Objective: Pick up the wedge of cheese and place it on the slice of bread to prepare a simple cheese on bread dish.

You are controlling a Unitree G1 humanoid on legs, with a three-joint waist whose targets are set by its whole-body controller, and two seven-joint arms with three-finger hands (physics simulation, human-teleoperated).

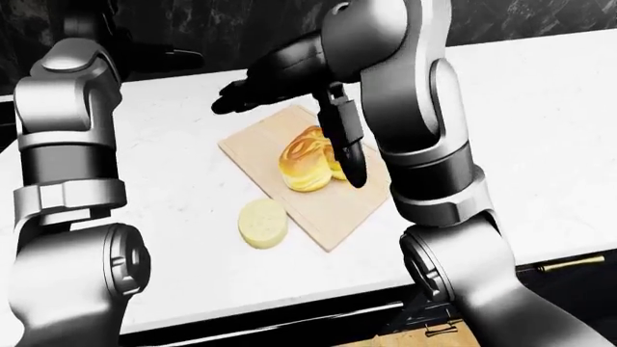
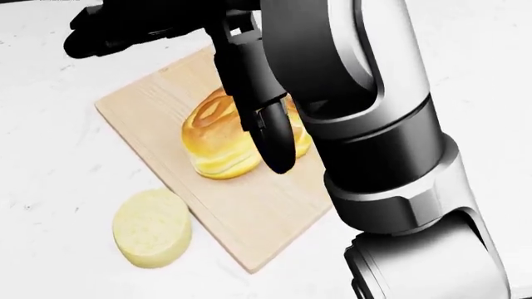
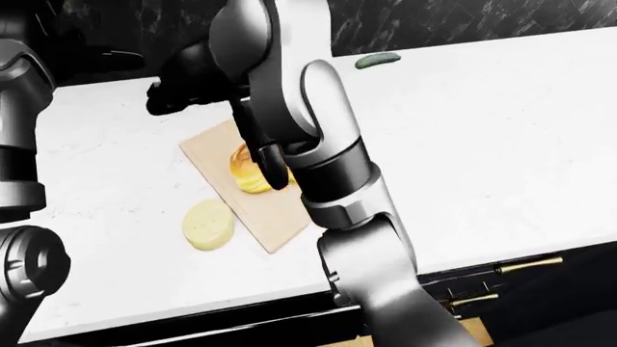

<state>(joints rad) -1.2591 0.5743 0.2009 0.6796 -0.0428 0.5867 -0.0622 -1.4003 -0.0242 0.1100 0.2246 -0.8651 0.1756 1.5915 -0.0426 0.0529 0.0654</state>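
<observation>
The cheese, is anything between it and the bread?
Nothing visible. The cheese lies on the white counter just off the board; bare board lies between it and the bread. The right robot hand hangs above the bread.

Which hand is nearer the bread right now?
Right. The right hand hangs over the bread, one finger reaching beside it. The left hand is partly visible at far left, at the end of its arm.
</observation>
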